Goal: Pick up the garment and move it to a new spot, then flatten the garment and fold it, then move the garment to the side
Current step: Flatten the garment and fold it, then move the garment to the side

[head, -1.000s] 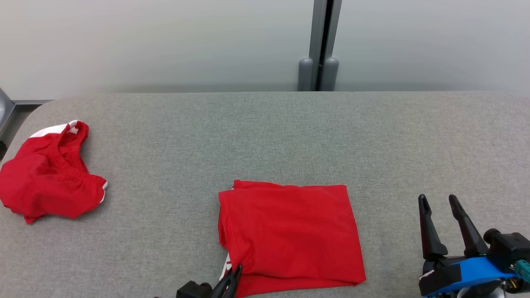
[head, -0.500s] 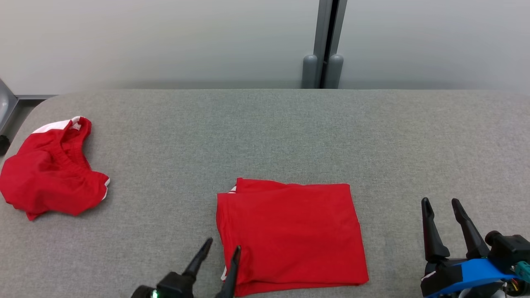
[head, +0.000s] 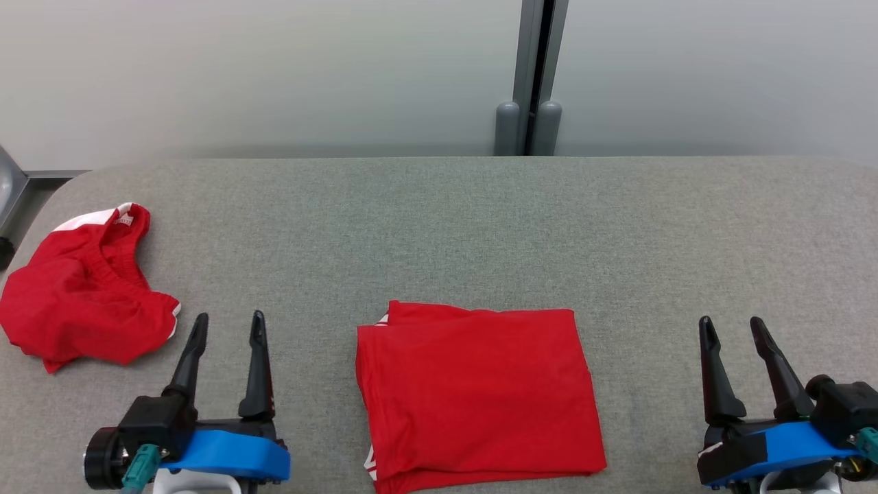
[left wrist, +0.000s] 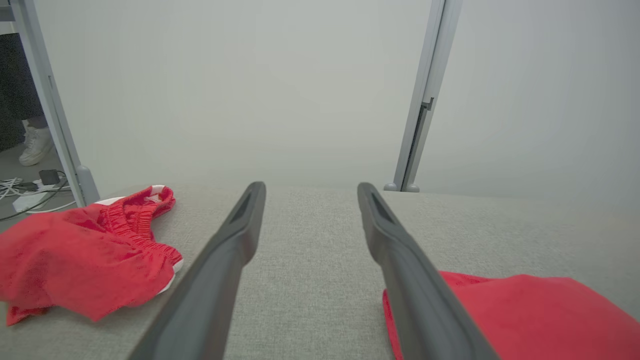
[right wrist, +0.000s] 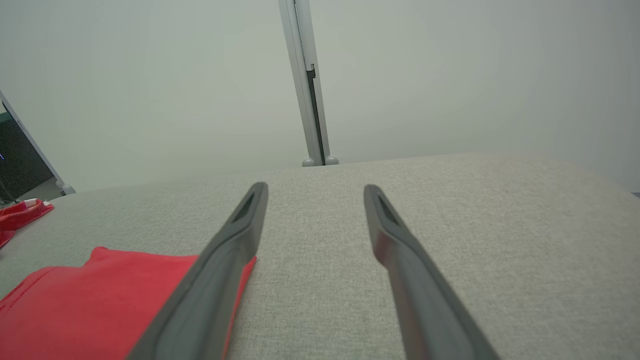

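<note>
1. The folded garment (head: 480, 391) lies flat on the grey table (head: 439, 226), in the middle and near my edge.
2. My left end effector (head: 229, 317) and right end effector (head: 730, 321) are both spread wide, hold nothing and stand apart from the cloth.
3. I judge the cloth light, soft and limp, so its layers may slide apart.
4. I would pinch all layers together at two corners of one edge.

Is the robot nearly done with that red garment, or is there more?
Done: the red garment lies folded in a neat rectangle on the table. In hand: nothing; the left gripper and right gripper stand open either side of it. Left: probably moving it to the side. A crumpled red cloth lies at the table's left end.
</note>
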